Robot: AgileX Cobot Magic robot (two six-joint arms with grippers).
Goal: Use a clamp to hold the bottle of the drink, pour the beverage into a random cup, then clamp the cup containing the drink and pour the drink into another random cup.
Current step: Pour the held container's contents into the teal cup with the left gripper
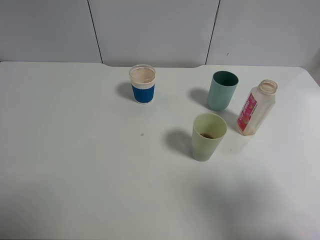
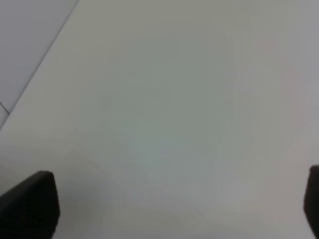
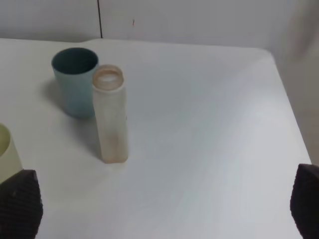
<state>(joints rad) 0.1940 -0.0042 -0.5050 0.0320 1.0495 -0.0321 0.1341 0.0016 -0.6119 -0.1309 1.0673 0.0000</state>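
Note:
An uncapped, pale plastic drink bottle [image 1: 256, 108] with a pink label stands upright at the right of the table; it also shows in the right wrist view [image 3: 110, 115]. A teal cup [image 1: 222, 90] [image 3: 75, 79] stands just behind and left of it. A pale green cup [image 1: 208, 136] [image 3: 6, 149] stands in front, with a little dark liquid at its bottom. A blue-sleeved paper cup [image 1: 142, 84] stands further left. My right gripper [image 3: 163, 201] is open and empty, short of the bottle. My left gripper [image 2: 172, 204] is open over bare table. Neither arm shows in the exterior view.
The white table [image 1: 75, 165] ends at a grey panelled wall [image 1: 155, 30] behind the cups. Its right edge [image 3: 291, 114] runs well clear of the bottle's side.

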